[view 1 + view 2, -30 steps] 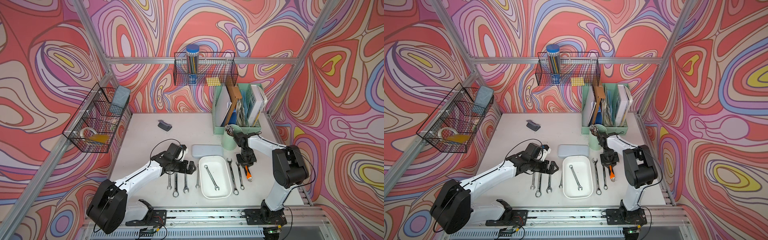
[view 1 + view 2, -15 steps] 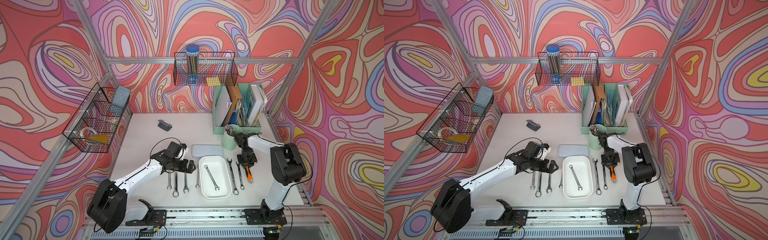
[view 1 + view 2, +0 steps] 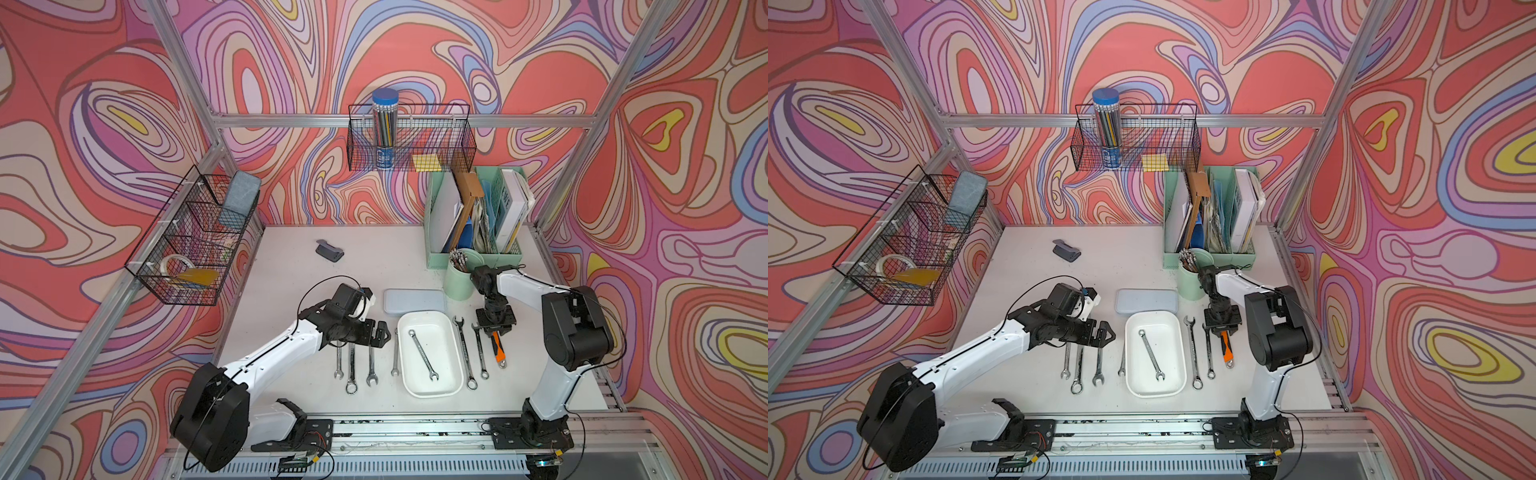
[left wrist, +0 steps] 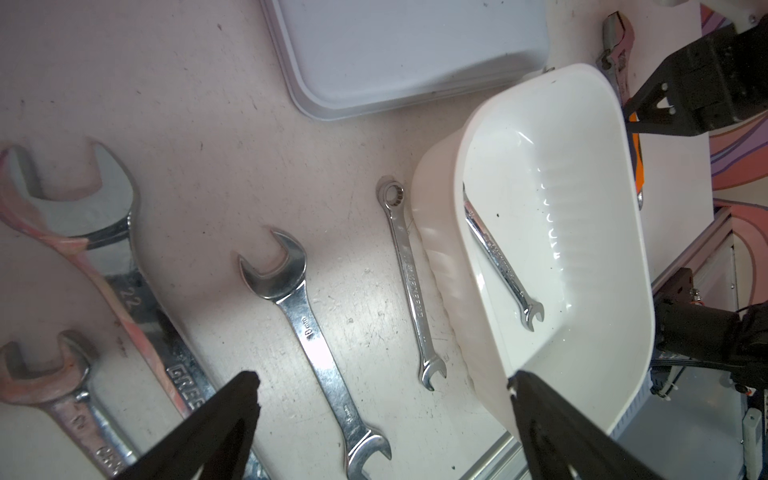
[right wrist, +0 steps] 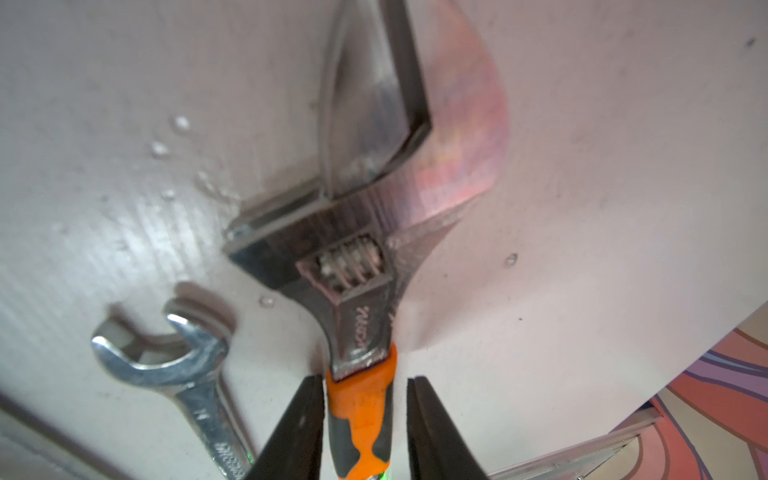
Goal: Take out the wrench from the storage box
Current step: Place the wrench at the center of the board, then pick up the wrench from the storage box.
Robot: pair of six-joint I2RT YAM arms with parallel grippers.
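Observation:
The white storage box [image 3: 443,337] [image 3: 1174,345] sits at the table's front middle with one slim silver wrench [image 3: 423,355] [image 3: 1151,354] [image 4: 498,257] lying slantwise in it. My left gripper [image 3: 384,334] [image 3: 1106,334] [image 4: 384,382] hovers wide open and empty just left of the box, over wrenches on the table. Right of the box, my right gripper [image 3: 494,330] [image 3: 1223,328] [image 5: 365,386] points down over an orange-handled adjustable wrench [image 3: 498,351] [image 5: 353,270] that lies on the table. Its jaws straddle the handle, slightly parted, with a gap on one side.
Several wrenches [image 3: 352,365] lie left of the box and two [image 3: 465,353] to its right. A pale grey-blue case [image 3: 413,300] lies behind the box, a mint cup [image 3: 459,278] and file holder [image 3: 473,216] at back right, and a small dark object [image 3: 329,251] at back.
The right gripper's jaws have parted from the orange handle, and the adjustable wrench stays on the table. The left arm has barely moved.

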